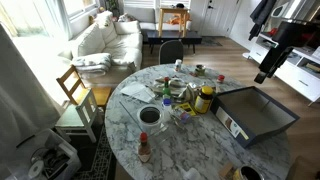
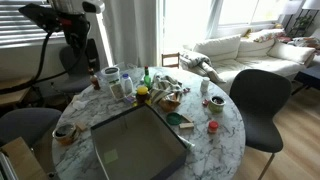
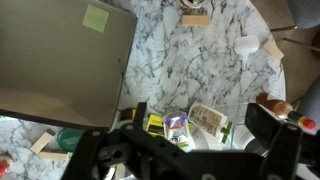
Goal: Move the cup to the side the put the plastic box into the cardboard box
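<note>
Your claw (image 3: 200, 118), spread wide and empty, hangs over the marble table (image 1: 200, 150), so nothing looks done yet: the white, dark-lined round cup (image 1: 150, 115) and clear squarish plastic box (image 1: 166, 103) beside it wait near the edge, the shallow grey cardboard box (image 1: 258, 115) empty.

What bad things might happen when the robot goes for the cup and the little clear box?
1. The cup sits in clutter, with the plastic box and a yellow jar nearby. The open gripper might bump them coming down.
2. The red-capped bottle stands near the table edge. Moving the cup that way might knock it off.
3. The plastic box is see-through, so a poor grip seems likely. It could drop before reaching the cardboard box.
</note>
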Available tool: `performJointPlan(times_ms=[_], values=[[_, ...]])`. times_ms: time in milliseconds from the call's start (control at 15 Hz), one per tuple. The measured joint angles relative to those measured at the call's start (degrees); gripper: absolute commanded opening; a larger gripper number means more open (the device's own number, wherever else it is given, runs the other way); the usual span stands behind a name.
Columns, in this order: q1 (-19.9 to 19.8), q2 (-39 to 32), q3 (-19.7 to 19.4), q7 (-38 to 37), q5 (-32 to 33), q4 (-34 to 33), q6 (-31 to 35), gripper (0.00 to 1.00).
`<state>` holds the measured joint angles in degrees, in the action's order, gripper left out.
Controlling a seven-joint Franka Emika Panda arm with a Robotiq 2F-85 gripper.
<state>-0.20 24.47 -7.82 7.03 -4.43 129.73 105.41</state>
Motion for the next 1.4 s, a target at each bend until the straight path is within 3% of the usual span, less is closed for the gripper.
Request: performJointPlan(times_ms=[800,1400], values=[[0.74,-1.88,1.12,2.80,-0.31,-0.98,0.69,1.00],[4.92,-25.21,8.27,18.45,1.89,-15.25,8.11,1.00]])
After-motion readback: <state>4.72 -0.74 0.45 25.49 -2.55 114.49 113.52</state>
